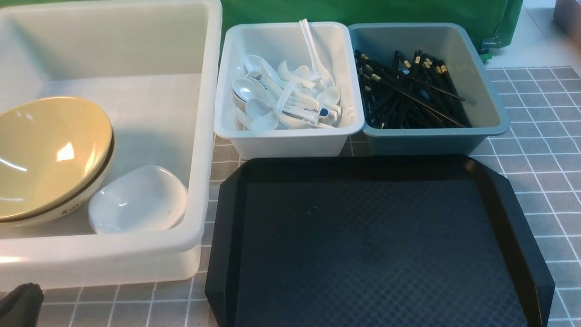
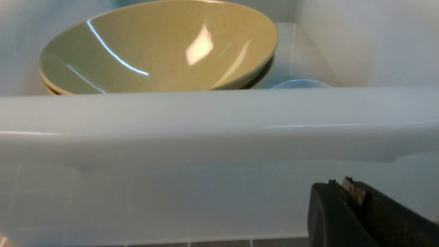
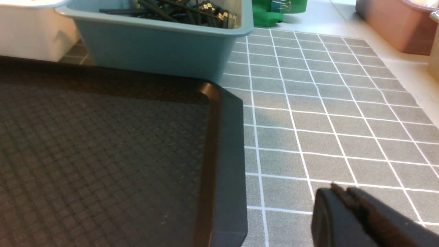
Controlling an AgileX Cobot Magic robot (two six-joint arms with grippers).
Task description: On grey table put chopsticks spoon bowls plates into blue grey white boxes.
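Beside the grey table [image 3: 329,137], right view only; apparently a reddish-brown container [image 3: 387,29].

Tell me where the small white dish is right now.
In the front view, the small white dish lies at the left, inside the large white tub, in its near right corner beside the stacked yellow bowls.

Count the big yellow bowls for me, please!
2. Both yellow bowls are in the big white tub, stacked, one inside the other. More could be hidden underneath.
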